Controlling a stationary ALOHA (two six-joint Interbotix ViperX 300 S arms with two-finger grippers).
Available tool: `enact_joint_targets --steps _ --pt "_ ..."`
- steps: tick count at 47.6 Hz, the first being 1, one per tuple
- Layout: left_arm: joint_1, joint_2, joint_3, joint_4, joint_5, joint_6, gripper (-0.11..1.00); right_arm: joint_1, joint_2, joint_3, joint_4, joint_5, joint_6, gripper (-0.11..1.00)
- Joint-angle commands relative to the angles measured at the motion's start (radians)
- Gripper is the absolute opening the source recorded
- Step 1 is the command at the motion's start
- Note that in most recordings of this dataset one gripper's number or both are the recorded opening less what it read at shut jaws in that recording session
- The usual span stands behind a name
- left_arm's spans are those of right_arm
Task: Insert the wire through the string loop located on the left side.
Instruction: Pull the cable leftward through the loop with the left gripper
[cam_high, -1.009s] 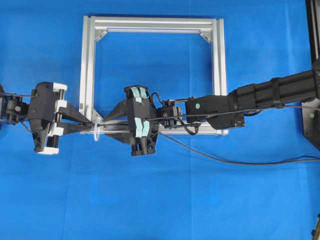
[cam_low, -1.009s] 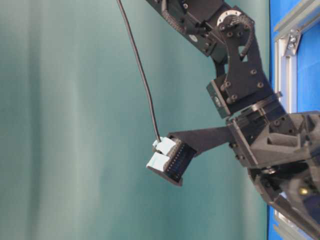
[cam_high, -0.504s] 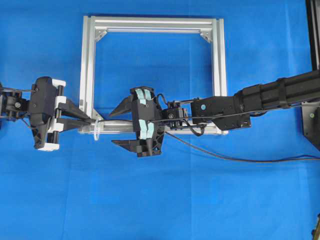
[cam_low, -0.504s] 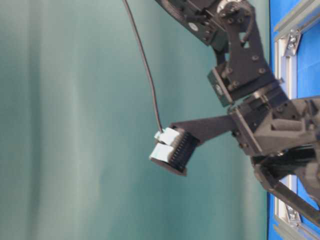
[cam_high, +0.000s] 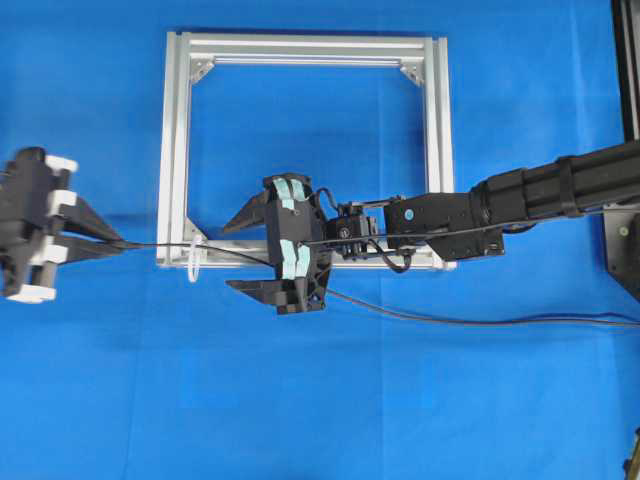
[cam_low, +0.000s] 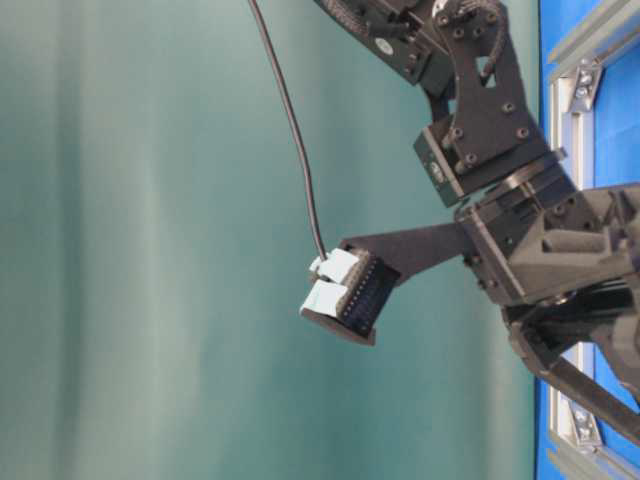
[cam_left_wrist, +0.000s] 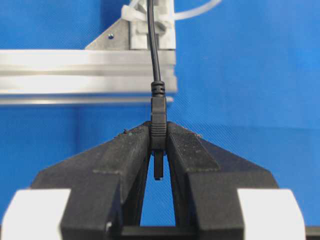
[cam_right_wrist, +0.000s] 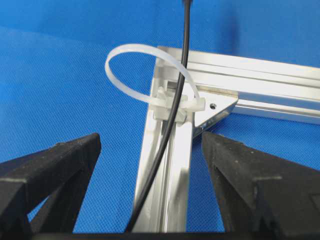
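Now threading step: left gripper (cam_left_wrist: 159, 145) jaws clenched on wire (cam_high: 225, 250) plug, wire through string loop (cam_right_wrist: 150, 75); right gripper (cam_high: 240, 255) jaws released at 3 o'clock; next: draw wire toward 9 o'clock.

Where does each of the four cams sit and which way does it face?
Overhead: above the table, looking straight down on the metal frame; shows both arms, left end effector and right end effector.
Table-level: low at the side, picture turned sideways, facing a teal backdrop; shows one arm with its wrist camera's cable.
Left wrist: on the left arm, looking along shut fingers clamping the plug.
Right wrist: looking between open fingers at the string loop.
Shared: both wrist views show frame corner, loop and wire.
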Motion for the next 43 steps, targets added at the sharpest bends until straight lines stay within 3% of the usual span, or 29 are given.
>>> enact_joint_targets --steps 1,9,14,23,34,43 --pt "-0.011 -0.138 0.006 -0.002 0.06 -0.037 0.08 -0.003 -0.054 -0.011 0.002 -0.003 -0.002 0.95" --pt "-0.035 -0.396 0.008 0.002 0.196 -0.118 0.08 -0.006 -0.054 -0.009 0.005 -0.003 0.002 0.95" --pt "-0.046 -0.472 0.029 0.005 0.189 -0.115 0.08 -0.006 -0.054 -0.012 0.005 -0.003 0.002 0.95" --pt "-0.048 -0.469 0.051 0.015 0.15 -0.109 0.08 -0.006 -0.054 -0.011 0.005 -0.003 0.002 0.95" --pt "-0.048 -0.468 0.052 0.025 0.141 -0.055 0.08 -0.008 -0.054 -0.012 0.005 -0.008 0.002 0.95" --pt "-0.048 -0.466 0.052 0.025 0.16 -0.061 0.09 -0.008 -0.054 -0.012 0.005 -0.008 0.002 0.95"
